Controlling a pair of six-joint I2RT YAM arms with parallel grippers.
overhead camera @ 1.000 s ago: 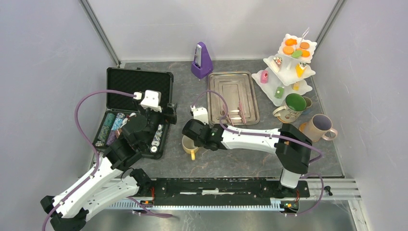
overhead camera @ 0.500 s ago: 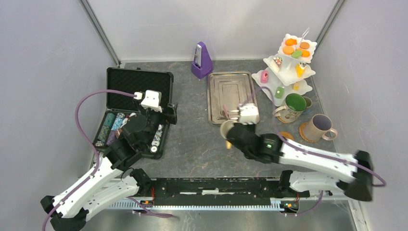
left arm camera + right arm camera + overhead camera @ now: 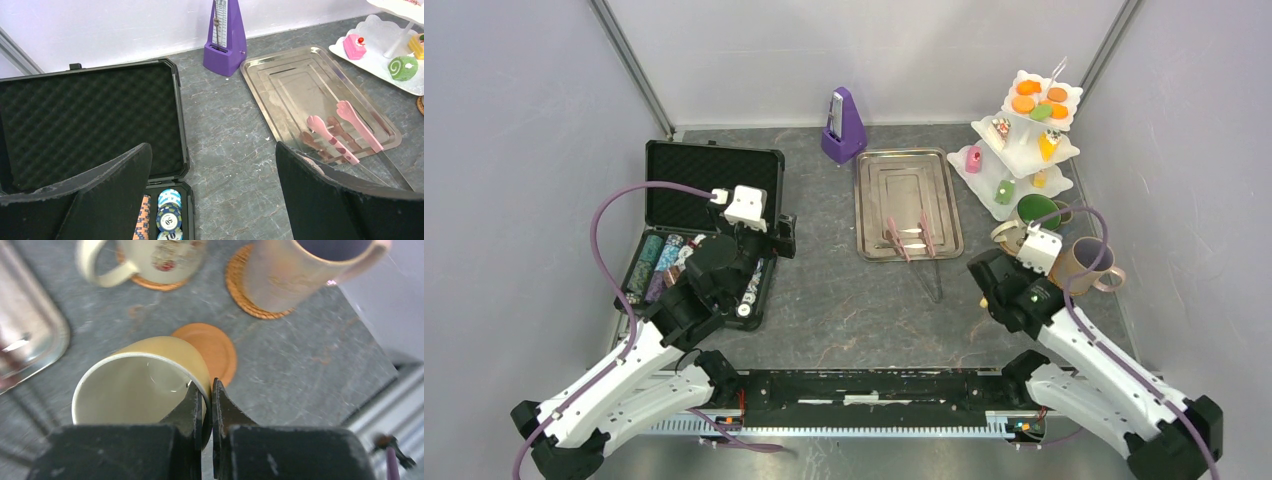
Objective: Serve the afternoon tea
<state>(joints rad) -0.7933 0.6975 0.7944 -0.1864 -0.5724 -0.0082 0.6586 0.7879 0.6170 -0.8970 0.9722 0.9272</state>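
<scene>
My right gripper (image 3: 207, 390) is shut on the rim of the yellow mug (image 3: 145, 375) and holds it tilted, just above an empty cork coaster (image 3: 212, 350). Beyond it the big green mug (image 3: 170, 255) and the mauve mug (image 3: 295, 270) each stand on a coaster. From above, my right gripper (image 3: 992, 278) hides the yellow mug, beside the big green mug (image 3: 1034, 212) and mauve mug (image 3: 1086, 262). The olive mug (image 3: 1065, 211) peeks out behind. The white three-tier stand (image 3: 1024, 150) holds pastries. My left gripper (image 3: 215, 200) is open and empty.
A steel tray (image 3: 908, 195) with pink tongs (image 3: 894, 238) lies mid-table. The purple metronome (image 3: 844, 125) stands behind it. An open black case (image 3: 709, 185) with poker chips (image 3: 662, 255) lies left, under my left gripper (image 3: 759, 262). Walls close in right and back.
My right arm has carried the yellow mug from the table's middle to the right, over the empty coaster by the other mugs. The left arm has barely moved.
</scene>
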